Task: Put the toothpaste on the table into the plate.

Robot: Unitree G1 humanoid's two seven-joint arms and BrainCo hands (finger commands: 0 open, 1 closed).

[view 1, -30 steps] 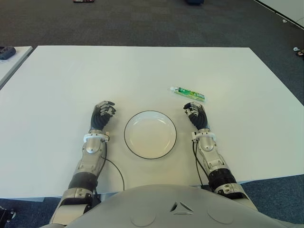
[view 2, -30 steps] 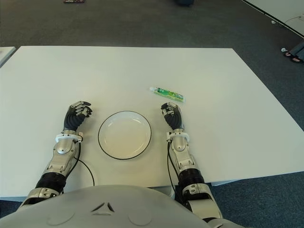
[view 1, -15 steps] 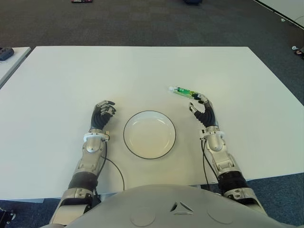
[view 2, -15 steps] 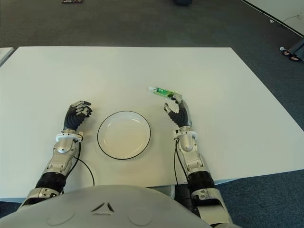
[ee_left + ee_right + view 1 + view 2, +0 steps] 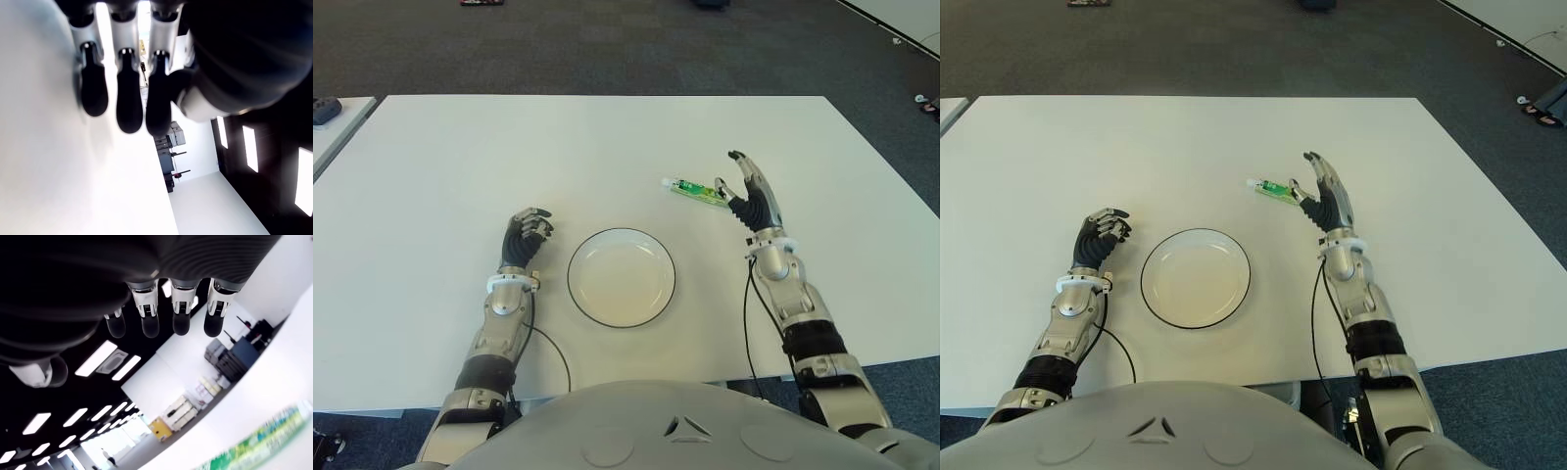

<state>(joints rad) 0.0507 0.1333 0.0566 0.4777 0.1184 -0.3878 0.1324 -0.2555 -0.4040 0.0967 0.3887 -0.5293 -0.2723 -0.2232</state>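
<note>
A green and white toothpaste tube [image 5: 696, 190] lies flat on the white table [image 5: 607, 137], beyond and to the right of the plate [image 5: 621, 277], a white plate with a dark rim that holds nothing. My right hand [image 5: 750, 195] hovers just right of the tube with its fingers stretched out and open, holding nothing; the tube [image 5: 266, 439] also shows in the right wrist view, beyond the straight fingers [image 5: 180, 316]. My left hand [image 5: 524, 235] shows left of the plate with its fingers curled and nothing in them.
The table's front edge runs close to my body, and dark carpet floor [image 5: 607, 44] lies beyond its far edge. A second white table [image 5: 337, 122] with a dark object on it shows at the far left.
My right hand has risen and moved forward and to the right, from beside the plate to the tube's right end, and its fingers have uncurled. The left hand and the tube have stayed put.
</note>
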